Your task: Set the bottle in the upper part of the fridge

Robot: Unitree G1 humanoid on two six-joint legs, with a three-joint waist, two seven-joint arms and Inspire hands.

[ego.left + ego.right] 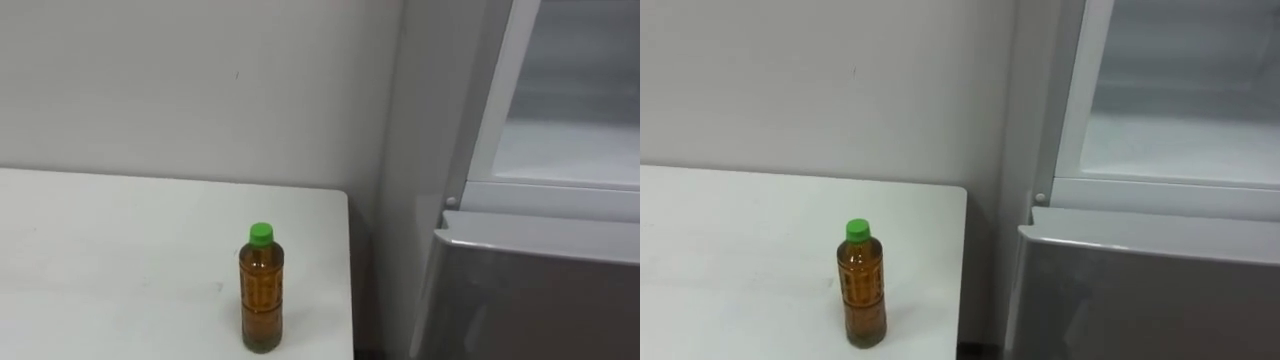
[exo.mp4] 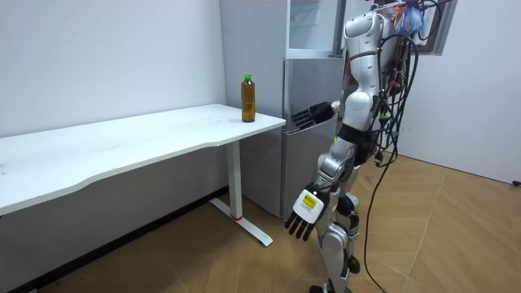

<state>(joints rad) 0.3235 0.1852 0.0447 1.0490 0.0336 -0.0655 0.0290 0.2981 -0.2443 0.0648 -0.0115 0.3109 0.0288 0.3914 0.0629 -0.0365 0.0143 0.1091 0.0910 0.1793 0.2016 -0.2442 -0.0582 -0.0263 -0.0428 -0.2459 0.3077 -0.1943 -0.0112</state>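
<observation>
A bottle (image 1: 261, 295) of brown drink with a green cap stands upright on the white table (image 1: 100, 260), near its right-hand end and front edge. To its right is the fridge, whose upper compartment (image 1: 572, 150) stands open and shows a pale bare shelf. In the room view I stand before the fridge, a step from the table's end and the bottle (image 2: 248, 98). My right hand (image 2: 313, 115) is raised at waist height toward the fridge with straight fingers. My left hand (image 2: 304, 215) hangs low at my side, fingers relaxed. Neither hand touches the bottle.
The grey lower fridge door (image 1: 540, 295) is closed, and its top edge juts out below the open compartment. A narrow gap separates the table's end from the fridge. A plain white wall (image 1: 200, 80) runs behind the table. The floor (image 2: 456, 236) is wood.
</observation>
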